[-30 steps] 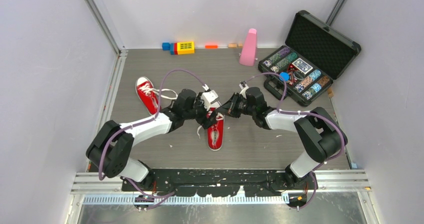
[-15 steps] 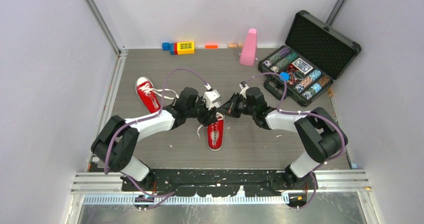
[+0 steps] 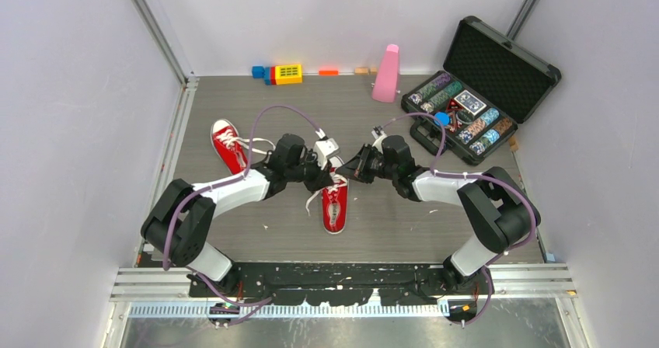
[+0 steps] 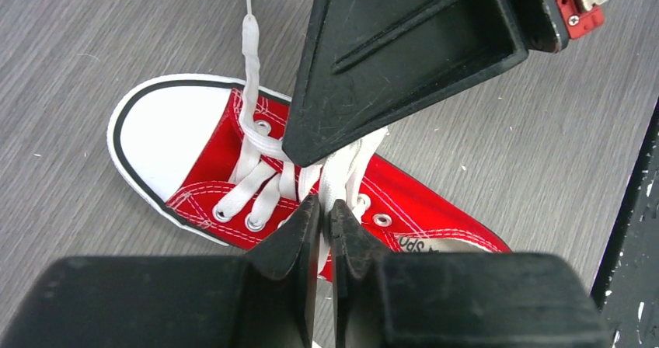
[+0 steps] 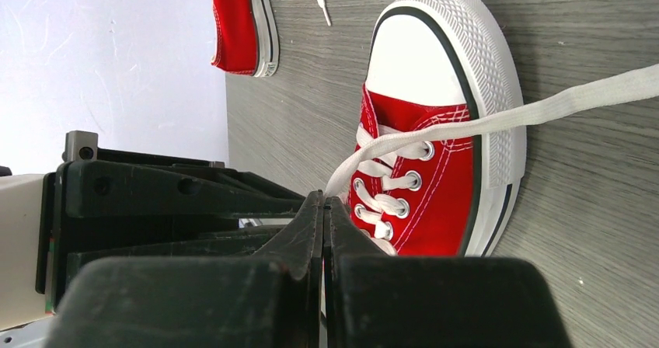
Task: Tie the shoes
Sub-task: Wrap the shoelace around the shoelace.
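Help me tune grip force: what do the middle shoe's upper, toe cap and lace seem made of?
The upper looks like red cloth, likely canvas: matte, with stitched seams. The toe cap is smooth white, probably rubber; its rim is ribbed. The lace looks like flat white woven fabric, limp and matte.

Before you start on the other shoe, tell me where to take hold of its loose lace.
Pinch the loose lace near its tip, where it lies flat on the table, clear of the other shoe. Come straight down from above, closing across its width; nearer the eyelets it probably bunches against the canvas.
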Controlling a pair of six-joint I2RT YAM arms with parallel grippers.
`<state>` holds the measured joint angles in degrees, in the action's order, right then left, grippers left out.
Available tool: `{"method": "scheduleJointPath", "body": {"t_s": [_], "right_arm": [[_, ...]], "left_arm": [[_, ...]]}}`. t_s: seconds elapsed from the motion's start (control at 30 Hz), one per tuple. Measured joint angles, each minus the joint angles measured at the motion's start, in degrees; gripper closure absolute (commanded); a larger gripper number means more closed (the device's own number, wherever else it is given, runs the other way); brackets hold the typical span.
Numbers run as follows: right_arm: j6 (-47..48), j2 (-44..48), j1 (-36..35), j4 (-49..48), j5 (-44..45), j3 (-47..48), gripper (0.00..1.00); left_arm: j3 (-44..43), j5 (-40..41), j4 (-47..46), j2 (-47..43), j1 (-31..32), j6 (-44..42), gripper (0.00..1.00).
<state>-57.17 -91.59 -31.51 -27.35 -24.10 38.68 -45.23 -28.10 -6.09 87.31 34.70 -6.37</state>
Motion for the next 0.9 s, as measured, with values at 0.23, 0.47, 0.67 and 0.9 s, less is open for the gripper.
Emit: {"method": "scheduleJointPath", "body": {"t_s": [0.23, 0.47, 0.67, 0.9], "right_arm": [[-0.17, 0.0, 0.0, 0.0, 0.02, -0.02, 0.79], [-0.17, 0.07, 0.0, -0.07, 0.0, -0.46, 0.71], [-0.68, 0.07, 0.0, -1.42, -0.02, -1.16, 0.67], [-1.95, 0.07, 0.0, -3.17, -0.28, -1.84, 0.67]], "left_arm": [[-1.09, -1.11, 1.57, 0.0, 0.0, -0.13, 1.0], [-1.75, -1.55, 2.64, 0.04, 0.0, 0.13, 1.0], [-2.64, -1.53, 3.39, 0.85, 0.0, 0.46, 1.0], [-2.97, -1.53, 3.65, 1.25, 0.0, 1.22, 1.0]]}}
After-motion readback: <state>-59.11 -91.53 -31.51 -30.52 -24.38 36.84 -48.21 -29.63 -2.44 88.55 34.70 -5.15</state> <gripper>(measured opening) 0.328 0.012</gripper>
